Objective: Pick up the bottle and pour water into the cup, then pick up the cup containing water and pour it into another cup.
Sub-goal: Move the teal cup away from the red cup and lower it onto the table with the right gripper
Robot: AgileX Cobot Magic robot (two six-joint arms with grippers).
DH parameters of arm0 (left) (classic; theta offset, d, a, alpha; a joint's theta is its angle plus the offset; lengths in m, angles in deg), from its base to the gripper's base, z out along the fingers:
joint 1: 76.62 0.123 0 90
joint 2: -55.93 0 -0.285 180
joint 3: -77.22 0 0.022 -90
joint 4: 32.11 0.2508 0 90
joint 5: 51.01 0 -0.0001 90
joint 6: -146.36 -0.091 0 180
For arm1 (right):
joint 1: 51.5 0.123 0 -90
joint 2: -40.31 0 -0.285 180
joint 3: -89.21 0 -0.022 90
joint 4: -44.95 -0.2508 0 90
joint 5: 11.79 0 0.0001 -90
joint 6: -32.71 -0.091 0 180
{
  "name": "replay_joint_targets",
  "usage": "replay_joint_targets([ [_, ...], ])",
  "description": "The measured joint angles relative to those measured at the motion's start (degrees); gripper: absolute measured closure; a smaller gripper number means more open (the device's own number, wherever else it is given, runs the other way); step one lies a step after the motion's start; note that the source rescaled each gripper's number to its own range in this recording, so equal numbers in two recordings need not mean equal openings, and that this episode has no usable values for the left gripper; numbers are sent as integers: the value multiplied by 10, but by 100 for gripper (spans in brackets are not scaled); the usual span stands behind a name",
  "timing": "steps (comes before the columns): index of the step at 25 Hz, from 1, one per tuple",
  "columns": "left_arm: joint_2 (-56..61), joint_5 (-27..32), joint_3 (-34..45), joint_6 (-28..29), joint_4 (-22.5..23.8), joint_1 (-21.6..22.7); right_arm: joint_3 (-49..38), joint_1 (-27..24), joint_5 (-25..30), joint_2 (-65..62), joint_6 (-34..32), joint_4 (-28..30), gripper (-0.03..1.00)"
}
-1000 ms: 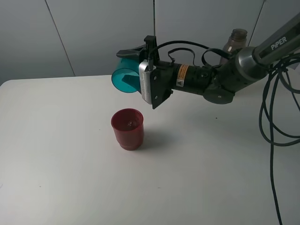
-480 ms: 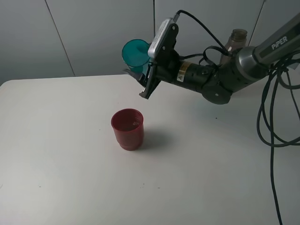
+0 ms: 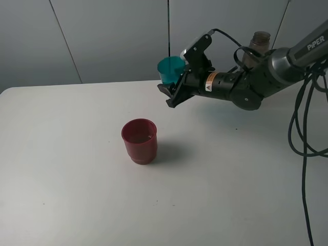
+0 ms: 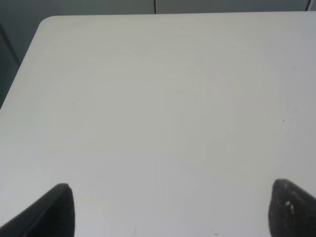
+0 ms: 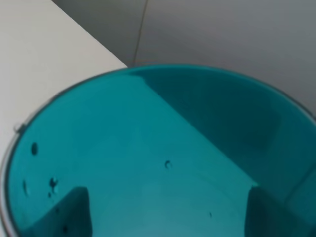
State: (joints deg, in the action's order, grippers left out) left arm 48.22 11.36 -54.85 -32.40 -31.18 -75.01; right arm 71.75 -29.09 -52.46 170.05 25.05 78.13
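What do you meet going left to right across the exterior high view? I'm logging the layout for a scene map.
Squat dark red plastic cup → small translucent teal plastic tumbler → right gripper holding the tumbler → tall smoky grey-brown plastic bottle behind the arm.

I work over a plain white table (image 3: 77, 195) with rounded corners, its matte top evenly lit and casting soft shadows. Behind it stands a wall of pale grey panels (image 3: 107, 36) divided by thin dark seams.
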Motion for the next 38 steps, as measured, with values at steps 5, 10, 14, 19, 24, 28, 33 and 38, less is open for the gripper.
replay_joint_targets([
  [5, 0, 0, 0, 0, 0, 0, 1, -12, -37, 30, -22, -19, 91],
  [10, 0, 0, 0, 0, 0, 0, 14, -12, -41, 85, -22, -55, 91],
  [14, 0, 0, 0, 0, 0, 0, 37, -17, -54, 117, -22, -78, 91],
  [19, 0, 0, 0, 0, 0, 0, 58, -17, -60, 142, -23, -84, 91],
  [24, 0, 0, 0, 0, 0, 0, 62, -17, -46, 144, -23, -85, 91],
  [28, 0, 0, 0, -1, 0, 0, 62, -17, -37, 144, -23, -85, 91],
  [33, 0, 0, 0, -2, 0, 0, 62, -17, -38, 144, -24, -85, 91],
  [38, 0, 0, 0, -2, 0, 0, 62, -17, -38, 146, -28, -85, 14],
])
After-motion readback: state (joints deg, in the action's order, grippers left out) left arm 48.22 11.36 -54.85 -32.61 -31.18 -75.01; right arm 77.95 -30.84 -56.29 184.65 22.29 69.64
